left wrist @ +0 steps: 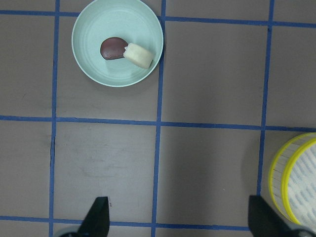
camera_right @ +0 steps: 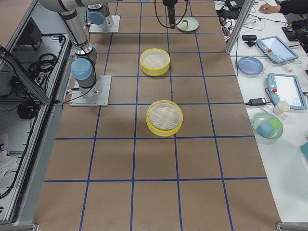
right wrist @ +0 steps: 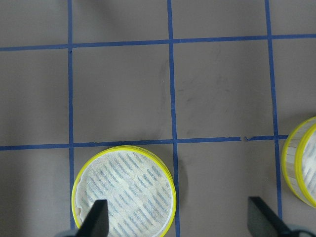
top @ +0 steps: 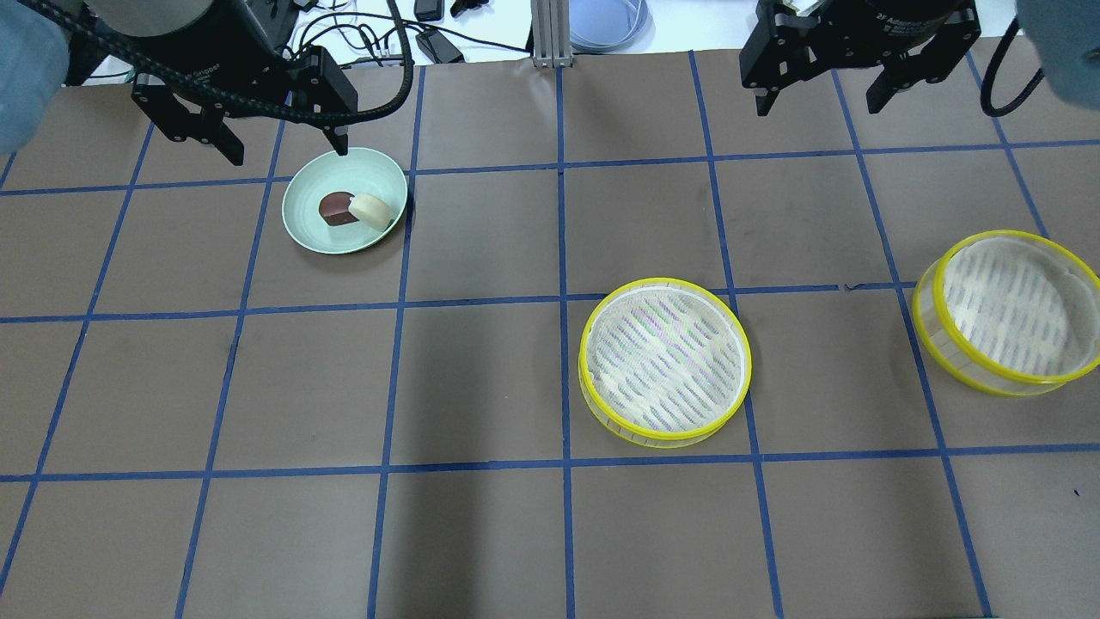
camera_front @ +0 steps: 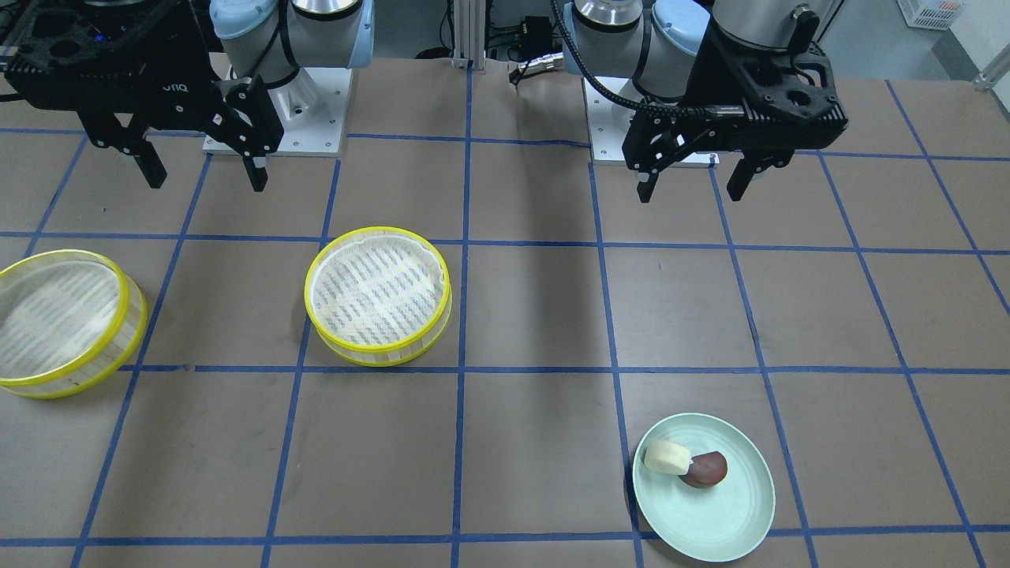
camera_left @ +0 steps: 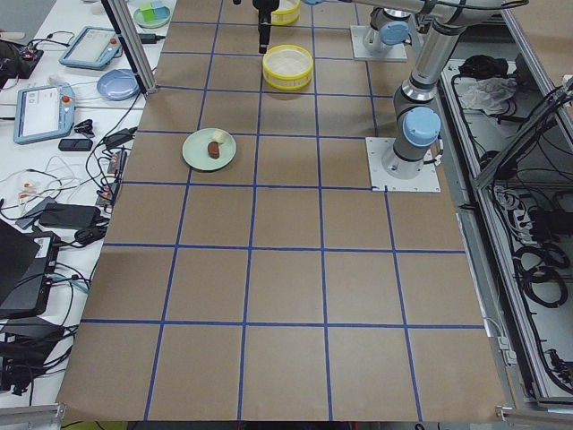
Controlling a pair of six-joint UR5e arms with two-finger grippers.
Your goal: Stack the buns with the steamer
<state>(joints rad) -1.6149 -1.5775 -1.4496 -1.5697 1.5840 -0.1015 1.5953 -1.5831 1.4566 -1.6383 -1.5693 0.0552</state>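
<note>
While hanging high over the table (top: 481,378), spread wide at both grippers, with only air between the fingers. On the robot's left side: the left gripper (top: 288,153), raised well clear of the pale green plate (top: 344,242) and touching nothing. On that plate, near its middle: the cream bun (top: 371,209) and the brown bun (top: 335,207), side by side and touching, with the cream one pressed against the brown one's edge. Seen from the left wrist: plate and buns toward the top of the view, two dark fingertips far apart at the bottom. On the robot's right side: the right gripper (top: 818,109), likewise raised above bare table, fingers wide apart. Below it and nearer the table's middle: the middle basket (top: 662,357) of the steamer, upright, open side up, yellow rim around a pale slatted floor, beside a crossing of the blue tape lines (top: 563,241). Farther toward the table's right end, well apart from the first: the outer basket (top: 1014,309), also upright and open side up. Well apart, too, from the plate: both baskets, on the other half of the table.
</note>
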